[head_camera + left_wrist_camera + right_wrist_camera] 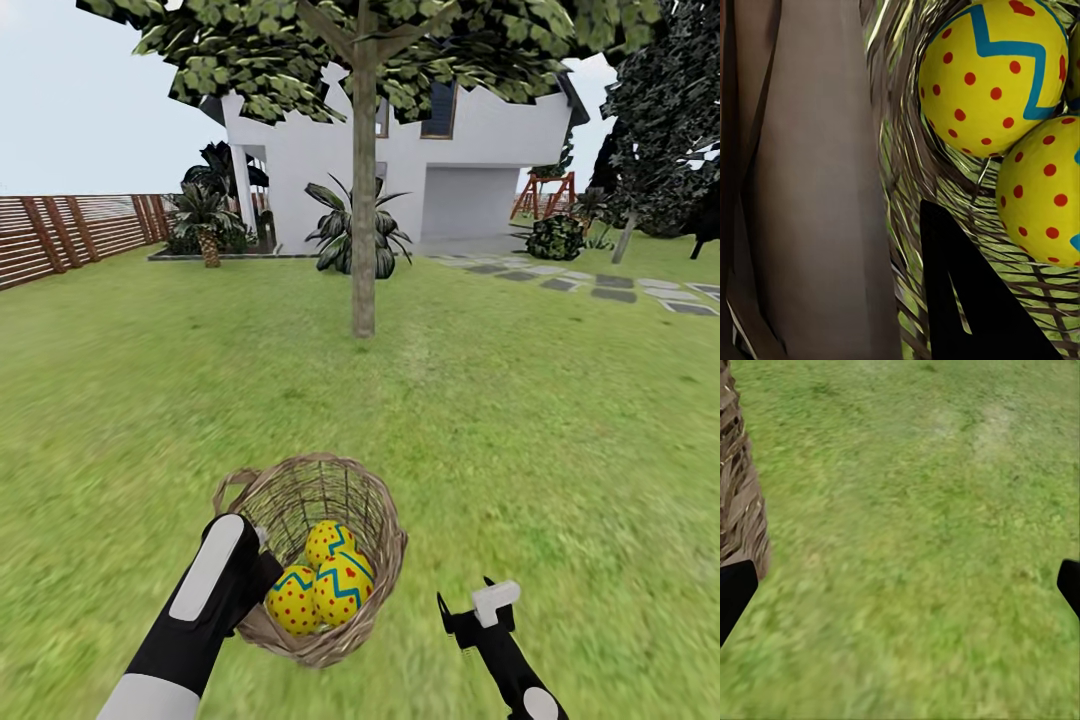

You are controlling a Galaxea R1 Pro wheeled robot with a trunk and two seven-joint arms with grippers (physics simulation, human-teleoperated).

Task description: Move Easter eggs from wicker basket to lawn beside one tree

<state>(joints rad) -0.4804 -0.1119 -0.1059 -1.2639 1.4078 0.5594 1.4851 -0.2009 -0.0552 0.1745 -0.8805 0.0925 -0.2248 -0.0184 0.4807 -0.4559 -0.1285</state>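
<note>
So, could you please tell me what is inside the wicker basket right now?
Three Easter eggs lie together inside the wicker basket, which appears held by the left end effector at its rim. The eggs cover the basket's floor beneath them.

The lawn [560,440] bears the tree [363,200] and stone path [600,285].

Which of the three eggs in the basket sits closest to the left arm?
The lower-left Easter egg, mostly red-dotted, lies right beside the left arm, against the wicker basket wall. The other two sit further toward the basket's middle and back.
</note>
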